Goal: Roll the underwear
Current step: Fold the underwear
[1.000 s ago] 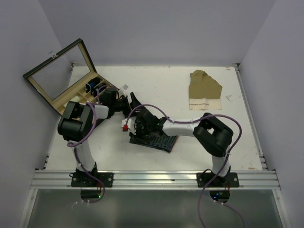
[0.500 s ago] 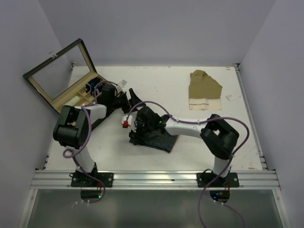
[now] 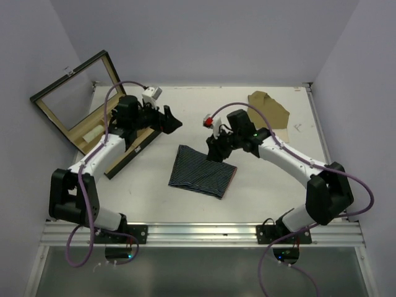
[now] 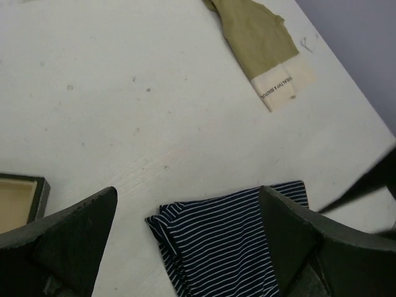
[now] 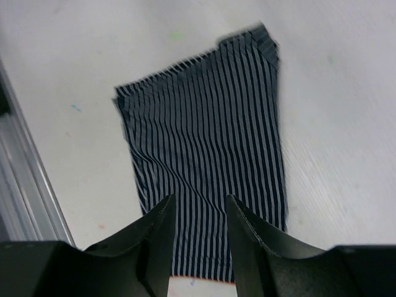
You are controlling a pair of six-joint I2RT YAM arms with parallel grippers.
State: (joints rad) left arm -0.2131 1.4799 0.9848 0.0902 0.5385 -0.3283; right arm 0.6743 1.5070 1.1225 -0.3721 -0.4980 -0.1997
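The dark blue striped underwear (image 3: 203,179) lies folded flat on the white table (image 3: 185,105). It also shows in the left wrist view (image 4: 229,244) and the right wrist view (image 5: 204,136). My left gripper (image 3: 172,122) is open wide and empty, up off the table, behind and left of the underwear; in its own view (image 4: 189,192) the cloth's corner lies between the fingers (image 4: 68,241). My right gripper (image 3: 214,152) is open and empty, well above the underwear's far edge; in its own view (image 5: 199,201) the stripes show between the fingers (image 5: 158,241).
A tan underwear (image 3: 270,117) lies at the back right, partly behind my right arm, and shows in the left wrist view (image 4: 260,43). An open wooden box (image 3: 93,127) with a raised glass lid (image 3: 71,90) stands at the back left.
Both grippers have lifted off the striped underwear and drawn back: the left to the back left, the right to the back right. The underwear now lies uncovered and flat.
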